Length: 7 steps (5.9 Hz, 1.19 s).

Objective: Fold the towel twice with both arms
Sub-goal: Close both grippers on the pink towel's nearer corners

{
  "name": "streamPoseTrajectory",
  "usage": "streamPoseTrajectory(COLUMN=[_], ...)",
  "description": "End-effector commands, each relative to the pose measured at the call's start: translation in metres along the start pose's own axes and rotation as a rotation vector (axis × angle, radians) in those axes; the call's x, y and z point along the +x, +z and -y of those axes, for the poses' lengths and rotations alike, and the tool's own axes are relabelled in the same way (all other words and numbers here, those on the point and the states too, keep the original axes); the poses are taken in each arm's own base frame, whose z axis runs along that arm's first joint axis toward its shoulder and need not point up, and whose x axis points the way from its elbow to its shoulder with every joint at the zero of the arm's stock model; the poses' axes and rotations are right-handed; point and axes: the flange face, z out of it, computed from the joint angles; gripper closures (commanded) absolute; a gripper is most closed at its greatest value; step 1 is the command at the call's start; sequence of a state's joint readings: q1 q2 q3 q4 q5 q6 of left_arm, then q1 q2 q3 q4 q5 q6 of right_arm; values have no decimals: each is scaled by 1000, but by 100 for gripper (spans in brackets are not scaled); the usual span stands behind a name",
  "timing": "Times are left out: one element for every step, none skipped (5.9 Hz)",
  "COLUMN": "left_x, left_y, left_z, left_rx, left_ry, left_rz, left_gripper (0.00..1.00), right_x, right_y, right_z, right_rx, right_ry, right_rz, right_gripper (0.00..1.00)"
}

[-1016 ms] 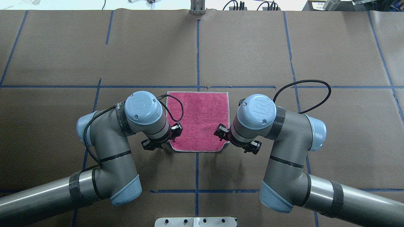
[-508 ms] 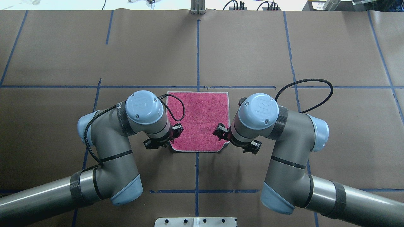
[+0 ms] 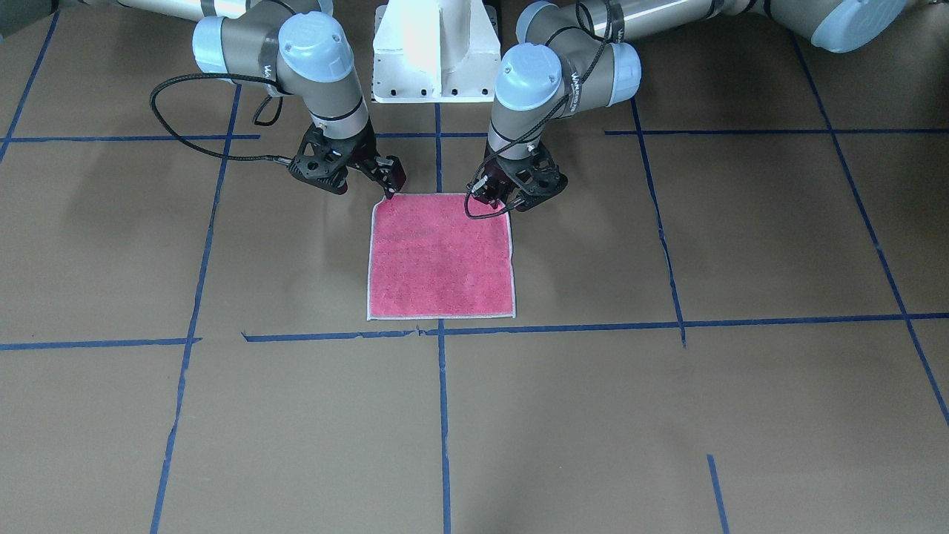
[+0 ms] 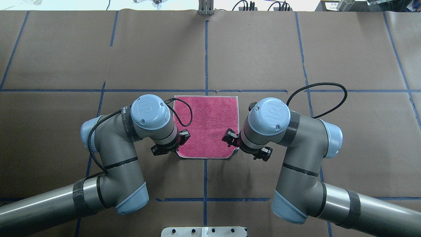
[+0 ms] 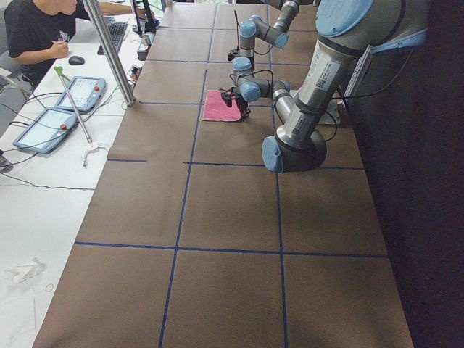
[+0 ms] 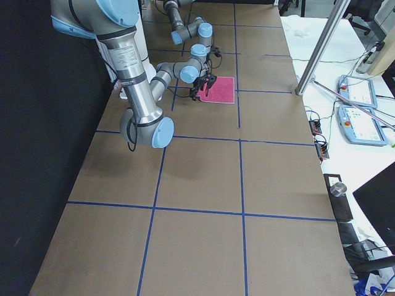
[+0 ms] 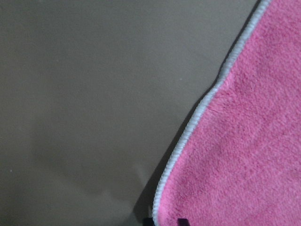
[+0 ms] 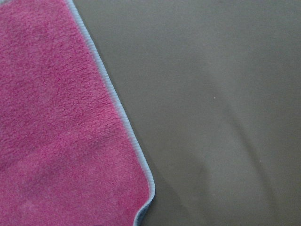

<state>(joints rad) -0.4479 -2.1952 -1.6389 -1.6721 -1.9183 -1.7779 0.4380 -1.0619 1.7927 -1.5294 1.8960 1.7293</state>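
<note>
the left arm (image 4: 115,154) reaches in from the near left and bends in toward the middle of the brown table (image 4: 263,49). its left cable (image 4: 190,115) makes a loop over the left side of the towel (image 4: 207,125). the left gripper (image 3: 493,194) points down at the towel's near left corner, right at the pale edge. in the left wrist view two small dark tips peek in at the bottom, close together, and the pale edge runs down to them – but i cannot tell if they pinch the cloth or just sit by it.

the towel lies flat in the middle of the table, pink side up, with a pale edge all the way round. a blue tape line (image 4: 206,59) runs from far to near and goes under its middle. its far edge lies just beside another blue line that goes left to right. the near right corner looks a little bent up.

the right gripper (image 3: 387,187) points down at that near right corner. from above the wrist hides its fingers, and the right wrist view shows only cloth and table – so i cannot tell if it is wide, narrow or holding. the right arm (image 4: 296,158) reaches in from the near right, and its right cable (image 4: 329,83) arches over the table on the right.
</note>
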Motion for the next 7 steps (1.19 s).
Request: streamPoseTrajectory(left_x=[0,1,1,1,1,1,1], left_y=[-1,-3,-4,-5,-5,-6,-6], left_z=[-1,-1,-1,-2,-2,-1,-1], left_rx=[-1,-2,-1,-1,-1,0,-2], left_ry=[1,2,2,1,2,2,2], left_rz=[-2,-6,-7,-8,-9,-10,-10], left_gripper=[94,95,95,95,95,95,95], right_x=[1,3,-1,-13,-26,-25,-27], right_y=[7,26,27,20,14,23,35], right_z=[1,2,0,-4,-8,-5,-1], right_rx=[0,4,3,3,0,3,1], right_ry=[4,7,5,2,-5,-7,-12], right_rz=[-13,-48,-47,-27,-11,-28,-4], right_gripper=[0,0,0,0,0,0,0])
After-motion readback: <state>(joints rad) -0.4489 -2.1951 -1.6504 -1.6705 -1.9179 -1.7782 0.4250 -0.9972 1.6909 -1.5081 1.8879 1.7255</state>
